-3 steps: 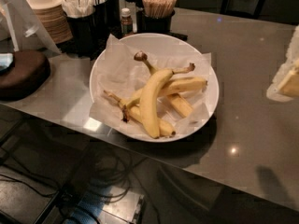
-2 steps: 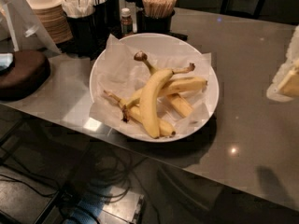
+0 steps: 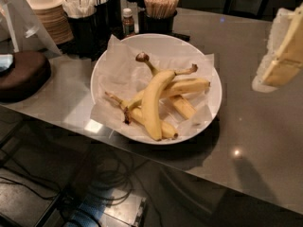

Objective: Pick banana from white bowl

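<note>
The white bowl (image 3: 100, 70), lined with crinkled white paper, sits on the grey table in the middle of the camera view. Several bananas lie in it. The banana (image 3: 151, 103) is the longest, curved one; it lies on top, its short stem ending in a brown tip pointing to the right. Shorter bananas (image 3: 187, 86) lie under and beside it. My gripper (image 3: 284, 51) shows as a pale, blurred shape at the right edge, above the table and to the right of the bowl, apart from the bananas.
Stacked beige bowls (image 3: 47, 13), a black caddy with napkins (image 3: 87, 18), a small bottle (image 3: 127, 21) and a cup of wooden sticks (image 3: 160, 6) stand behind the bowl. A dark brown round object (image 3: 21, 74) lies at the left. Cables lie on the floor below the table's front edge.
My gripper has shifted slightly up and to the left at the right edge. The bowl and bananas have not moved.
</note>
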{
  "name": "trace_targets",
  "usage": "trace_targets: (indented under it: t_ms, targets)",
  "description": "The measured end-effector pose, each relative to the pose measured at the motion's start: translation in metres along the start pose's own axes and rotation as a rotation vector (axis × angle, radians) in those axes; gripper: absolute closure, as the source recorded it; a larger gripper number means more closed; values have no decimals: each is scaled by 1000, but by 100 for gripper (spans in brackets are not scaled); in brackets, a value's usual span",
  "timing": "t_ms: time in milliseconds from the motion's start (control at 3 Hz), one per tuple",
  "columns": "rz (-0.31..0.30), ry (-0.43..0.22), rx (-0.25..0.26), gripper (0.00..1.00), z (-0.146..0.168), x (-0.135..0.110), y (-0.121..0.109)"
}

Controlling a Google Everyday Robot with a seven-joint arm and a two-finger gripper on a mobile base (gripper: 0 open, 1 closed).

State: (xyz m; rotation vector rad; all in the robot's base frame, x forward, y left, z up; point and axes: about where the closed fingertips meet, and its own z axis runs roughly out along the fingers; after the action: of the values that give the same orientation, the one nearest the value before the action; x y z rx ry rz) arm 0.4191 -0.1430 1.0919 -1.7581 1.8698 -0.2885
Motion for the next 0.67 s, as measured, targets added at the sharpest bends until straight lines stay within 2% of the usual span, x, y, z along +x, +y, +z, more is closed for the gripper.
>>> trace_targets:
  t_ms: [333,667]
  targets:
    - [-51,-85,-164,0,55,-7,-5]
    - [-43,-93,-195,0,75,-4,-6]
